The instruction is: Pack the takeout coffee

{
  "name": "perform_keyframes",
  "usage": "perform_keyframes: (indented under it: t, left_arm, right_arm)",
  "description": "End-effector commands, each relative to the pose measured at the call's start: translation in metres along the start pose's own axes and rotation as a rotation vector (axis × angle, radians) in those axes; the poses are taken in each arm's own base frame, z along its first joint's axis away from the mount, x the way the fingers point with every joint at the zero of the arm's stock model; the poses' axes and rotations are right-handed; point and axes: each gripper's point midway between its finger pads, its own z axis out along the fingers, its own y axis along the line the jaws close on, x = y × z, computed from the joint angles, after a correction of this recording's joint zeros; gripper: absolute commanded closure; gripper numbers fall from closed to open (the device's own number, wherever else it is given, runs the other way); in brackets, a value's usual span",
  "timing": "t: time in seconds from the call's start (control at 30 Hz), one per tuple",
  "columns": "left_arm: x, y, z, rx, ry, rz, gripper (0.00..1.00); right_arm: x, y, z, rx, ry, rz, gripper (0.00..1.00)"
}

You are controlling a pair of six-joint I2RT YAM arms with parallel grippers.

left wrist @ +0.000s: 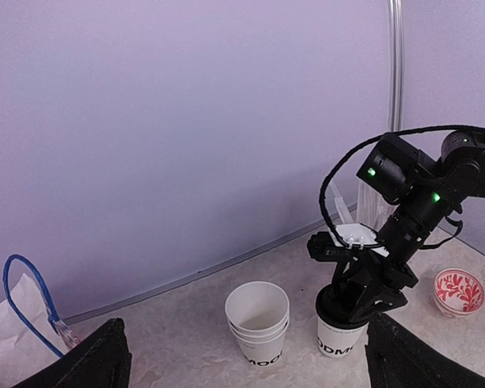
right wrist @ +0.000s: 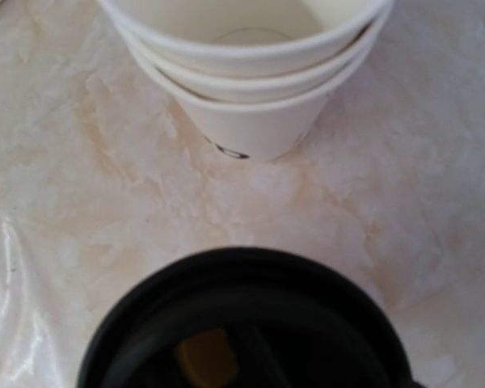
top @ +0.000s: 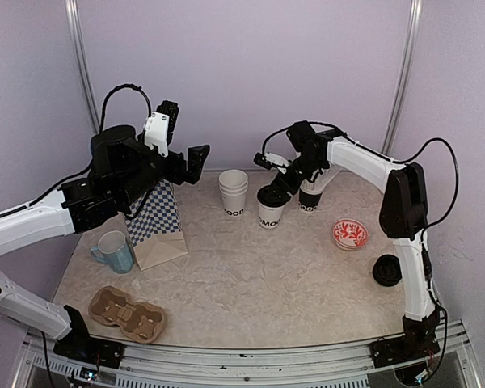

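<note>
Down over the lidded cup (top: 269, 208) with the right gripper (top: 280, 186), just right of the cup stack (top: 233, 192). Looks like seating the black lid (right wrist: 242, 307), or taking hold for a lift. Cannot tell whether clamped or loose, with no fingers showing in the wrist view.

Up high to the left of the stack with the left gripper (top: 197, 166), spread wide and holding nothing. Probably waiting by the checked paper bag (top: 158, 222) to steady it for packing.

Another printed cup (top: 311, 200) further right of the stack, tucked behind the right arm. Nearer and left of the stack, a blue mug (top: 113, 250) and a cardboard carrier (top: 128, 314).

All of it on a pale marbled tabletop (top: 250, 283) with a slightly creased covering. Plain lilac walls (top: 242, 73) behind.
</note>
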Motion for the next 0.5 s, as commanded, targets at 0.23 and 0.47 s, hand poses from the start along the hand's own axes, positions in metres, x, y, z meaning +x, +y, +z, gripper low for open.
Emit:
perform_keyframes:
  t: [0.23,0.47]
  left_arm:
    - [-0.009,-0.002,0.002,0.004,-0.003,0.015,0.02]
    - [-0.014,0.003,0.001,0.017,-0.014,-0.032,0.05]
  right_arm:
    - [-0.053,0.02,-0.06,0.009,-0.138,-0.025,0.08]
    - [-0.088,0.035,-0.044,0.109,-0.161,-0.194,0.29]
